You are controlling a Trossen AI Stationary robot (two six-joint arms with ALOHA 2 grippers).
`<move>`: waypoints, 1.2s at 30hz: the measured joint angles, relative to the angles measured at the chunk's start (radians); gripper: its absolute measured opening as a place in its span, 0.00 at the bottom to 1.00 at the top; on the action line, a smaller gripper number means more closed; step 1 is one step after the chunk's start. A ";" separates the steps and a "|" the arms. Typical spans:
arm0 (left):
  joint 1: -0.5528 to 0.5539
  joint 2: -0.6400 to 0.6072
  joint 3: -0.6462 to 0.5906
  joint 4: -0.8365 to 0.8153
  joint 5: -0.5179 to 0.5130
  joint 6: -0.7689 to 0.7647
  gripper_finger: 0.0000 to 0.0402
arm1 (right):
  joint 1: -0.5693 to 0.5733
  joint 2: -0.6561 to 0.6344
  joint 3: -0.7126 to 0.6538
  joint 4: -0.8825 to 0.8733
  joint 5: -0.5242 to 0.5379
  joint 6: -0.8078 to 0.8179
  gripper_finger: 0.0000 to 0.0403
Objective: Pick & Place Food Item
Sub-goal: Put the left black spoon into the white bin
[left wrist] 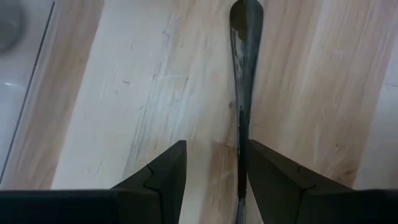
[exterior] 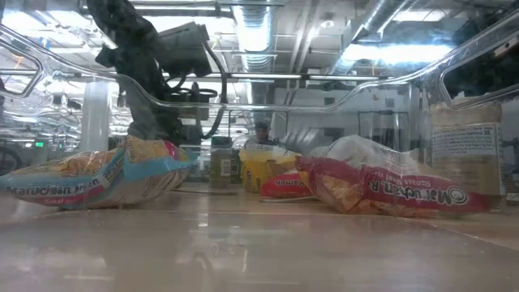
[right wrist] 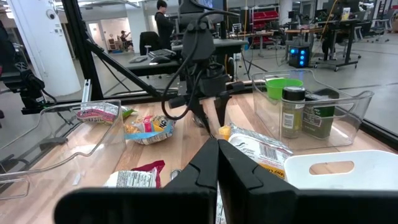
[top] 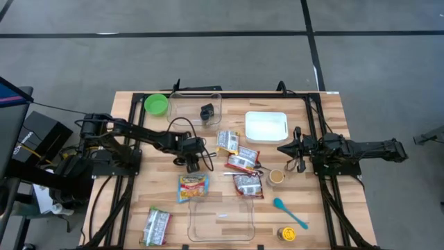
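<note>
Several noodle packets lie flat on the wooden table (top: 166,201): a blue-and-yellow one (top: 193,186), two red ones (top: 243,162) (top: 248,185), a white one (top: 227,141) and a green one (top: 157,226). My left gripper (top: 199,165) stands open at mid-table, pointing steeply down, just beyond the blue-and-yellow packet. In the left wrist view a thin dark shiny utensil (left wrist: 244,74) lies on the wood and runs in between the fingers (left wrist: 216,146). My right gripper (top: 281,148) waits shut at the right, level, holding nothing. My left gripper has the thin end of the dark utensil (left wrist: 240,168) close along the inner face of one finger (left wrist: 273,174), with bare wood showing in the rest of the gap. Whether that finger touches it, I cannot tell.
A clear bin (top: 222,221) stands at the near edge and another (top: 187,104), holding jars, at the far edge. Around them are a green bowl (top: 156,104), a white tray (top: 266,126), a small cup (top: 276,176), a teal spoon (top: 288,212) and a yellow-lidded jar (top: 287,234).
</note>
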 joint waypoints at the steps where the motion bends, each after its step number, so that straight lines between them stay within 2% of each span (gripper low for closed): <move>1: 0.002 0.000 0.000 0.000 0.000 0.000 0.39 | 0.000 0.000 0.000 0.000 0.000 0.000 0.00; 6: 0.002 0.000 0.000 0.000 0.001 0.001 0.39 | 0.000 0.000 0.000 0.000 0.000 0.000 0.00; 14: 0.002 0.000 0.000 -0.040 0.072 -0.001 0.39 | 0.000 0.000 0.000 0.000 0.000 0.000 0.00; 36: -0.002 0.000 -0.017 -0.040 0.098 -0.009 0.39 | 0.000 0.000 0.000 0.000 0.000 0.000 0.00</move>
